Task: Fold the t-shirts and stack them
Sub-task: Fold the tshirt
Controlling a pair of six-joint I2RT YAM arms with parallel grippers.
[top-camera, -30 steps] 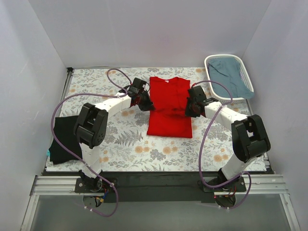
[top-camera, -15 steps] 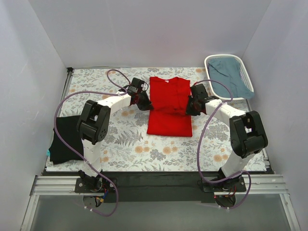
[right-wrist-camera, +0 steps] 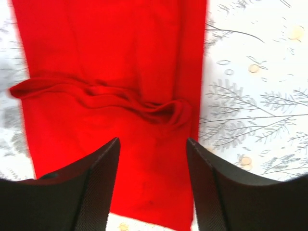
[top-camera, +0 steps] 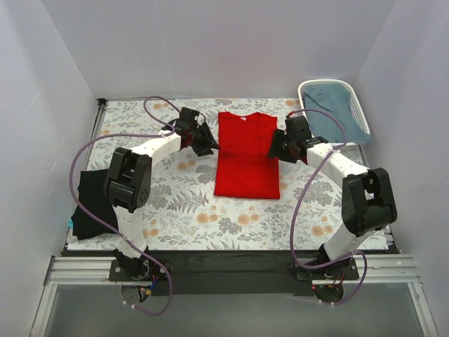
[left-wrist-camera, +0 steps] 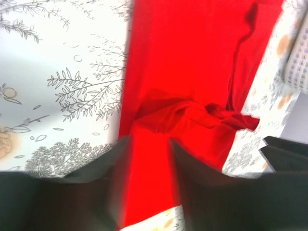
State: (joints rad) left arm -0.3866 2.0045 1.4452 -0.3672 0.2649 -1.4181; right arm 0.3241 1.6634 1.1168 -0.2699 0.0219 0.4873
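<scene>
The red t-shirt (top-camera: 245,156) lies folded into a long rectangle at the middle of the table, neck end toward the back wall. My left gripper (top-camera: 208,147) is at its left edge and my right gripper (top-camera: 274,149) at its right edge; both stand open just above the cloth. In the left wrist view, red cloth (left-wrist-camera: 192,72) with a bunched crease lies flat under the parted jaws of the left gripper (left-wrist-camera: 149,142). The right wrist view shows the same shirt (right-wrist-camera: 110,53), a wrinkle running across it, below the wide-open right gripper (right-wrist-camera: 153,142). The black t-shirt (top-camera: 91,200) lies folded flat at the table's left edge.
A white basket (top-camera: 324,83) holding a blue-grey cloth (top-camera: 335,105) stands at the back right corner. The flowered tablecloth (top-camera: 210,217) covers the table. Purple cables loop over both arms. White walls close in the left, back and right sides.
Both grippers were shut on the red shirt's side edges and have opened and let go. Both have moved toward the back wall, the left one also outward.
</scene>
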